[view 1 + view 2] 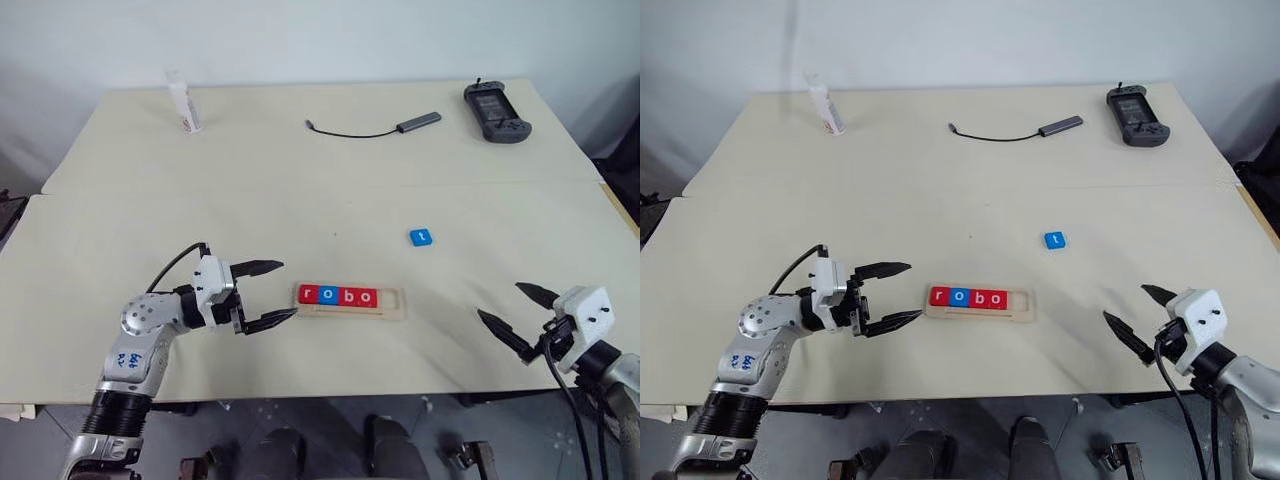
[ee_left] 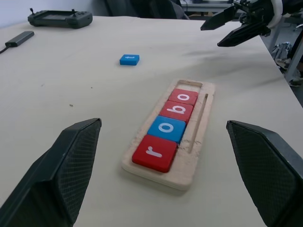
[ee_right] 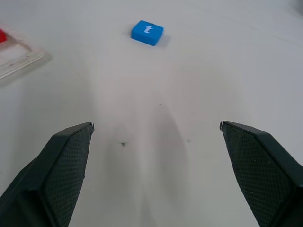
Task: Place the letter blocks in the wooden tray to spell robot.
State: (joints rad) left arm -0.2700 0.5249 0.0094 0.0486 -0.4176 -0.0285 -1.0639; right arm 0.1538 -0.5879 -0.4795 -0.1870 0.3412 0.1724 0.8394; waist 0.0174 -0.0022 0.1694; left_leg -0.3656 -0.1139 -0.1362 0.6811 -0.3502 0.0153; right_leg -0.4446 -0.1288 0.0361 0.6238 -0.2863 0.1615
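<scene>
Right gripper [image 1: 522, 312] spread wide and empty, at about four o'clock from the wooden tray [image 1: 395, 312]. Left gripper [image 1: 270, 290] likewise parted, holding nothing, just at the tray's nine o'clock end. Four letter blocks [image 1: 339, 296] seated, reading "r o b o"; last slot bare. Blue "t" block [image 1: 421, 237] loose on the table [image 1: 300, 190], at one o'clock from the tray, yet to be placed.

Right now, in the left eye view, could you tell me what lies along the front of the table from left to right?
left gripper → wooden tray holding the blocks r, o, b, o → blue t block, a little farther back → right gripper.
</scene>
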